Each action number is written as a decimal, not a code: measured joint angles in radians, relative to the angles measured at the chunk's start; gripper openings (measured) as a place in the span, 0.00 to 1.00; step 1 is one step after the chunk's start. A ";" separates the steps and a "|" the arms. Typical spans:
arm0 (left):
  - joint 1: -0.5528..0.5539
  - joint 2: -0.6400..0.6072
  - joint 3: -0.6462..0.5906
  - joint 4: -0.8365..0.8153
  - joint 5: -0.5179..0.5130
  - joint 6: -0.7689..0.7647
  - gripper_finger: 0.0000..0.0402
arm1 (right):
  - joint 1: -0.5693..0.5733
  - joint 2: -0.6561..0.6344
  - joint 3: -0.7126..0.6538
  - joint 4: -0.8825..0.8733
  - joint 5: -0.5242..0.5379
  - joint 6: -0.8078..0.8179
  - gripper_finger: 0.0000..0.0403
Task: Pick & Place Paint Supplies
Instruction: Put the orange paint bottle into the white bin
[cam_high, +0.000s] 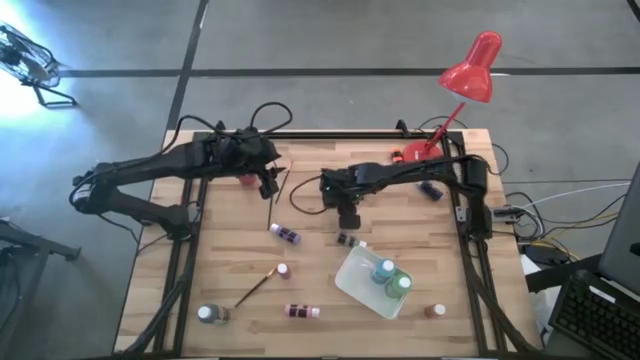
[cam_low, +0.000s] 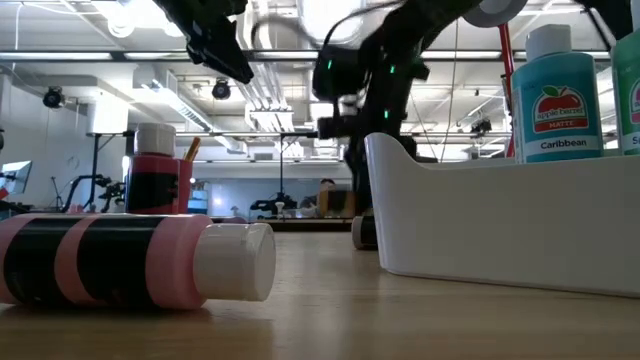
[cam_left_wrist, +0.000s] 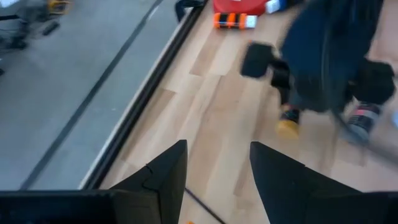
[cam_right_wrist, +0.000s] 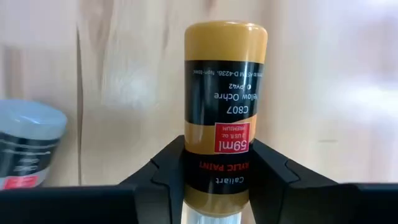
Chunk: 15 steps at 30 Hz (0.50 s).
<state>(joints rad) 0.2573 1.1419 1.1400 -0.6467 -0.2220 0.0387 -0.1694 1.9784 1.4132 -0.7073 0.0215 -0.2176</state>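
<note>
One teal and one green bottle in white tray

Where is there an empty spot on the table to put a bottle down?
Bare wood lies between the left gripper and the paintbrush, and right of the white tray. It is crowded around the right gripper and the purple bottle.

A robotics lab or workshop: a wooden table stands on a bare grey concrete floor marked with dark lines. At three o'clock lie cables and a keyboard. Beyond the table run exposed ceiling ducts and strip lights.
</note>
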 joint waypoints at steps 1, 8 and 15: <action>0.001 0.000 0.002 0.001 0.013 -0.001 0.45 | 0.004 -0.024 0.000 0.002 0.014 -0.008 0.29; 0.002 0.000 0.018 0.002 0.130 -0.040 0.45 | 0.067 -0.235 -0.004 -0.067 0.060 -0.029 0.29; 0.049 0.000 0.035 0.034 0.312 -0.165 0.45 | 0.260 -0.442 0.002 -0.108 0.283 -0.051 0.29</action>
<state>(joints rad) 0.3060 1.1419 1.1748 -0.6129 0.0901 -0.1267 0.0911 1.5361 1.4151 -0.8153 0.3045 -0.2681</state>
